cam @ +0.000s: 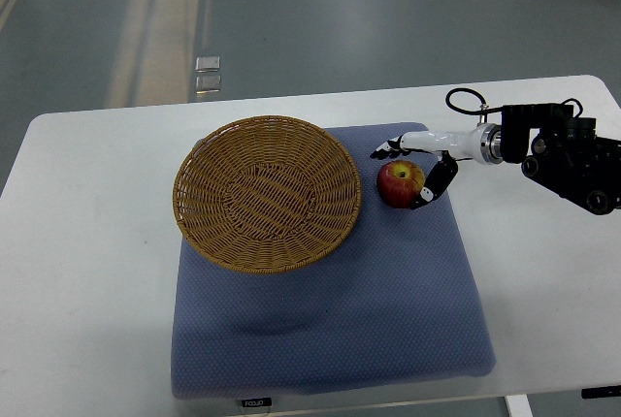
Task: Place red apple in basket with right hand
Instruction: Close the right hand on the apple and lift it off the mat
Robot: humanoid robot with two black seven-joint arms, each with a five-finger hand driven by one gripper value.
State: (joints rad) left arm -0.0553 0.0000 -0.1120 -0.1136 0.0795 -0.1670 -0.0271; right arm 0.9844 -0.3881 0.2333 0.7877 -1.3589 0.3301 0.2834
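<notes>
A white tabletop (87, 242) with rounded corners carries a blue pad (330, 330), which lies square across its middle and reaches the near edge. The tabletop is bare to the left and right of the pad.

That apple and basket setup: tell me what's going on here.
The robot's right hand reaches in from the right and is around a red apple lying on a blue mat: fingers reach past its far side and the thumb curves along its near side. Whether the grip has closed is not clear. The apple sits just right of a wicker basket, which holds nothing. The mat lies on a white table. The left arm is out of view.
</notes>
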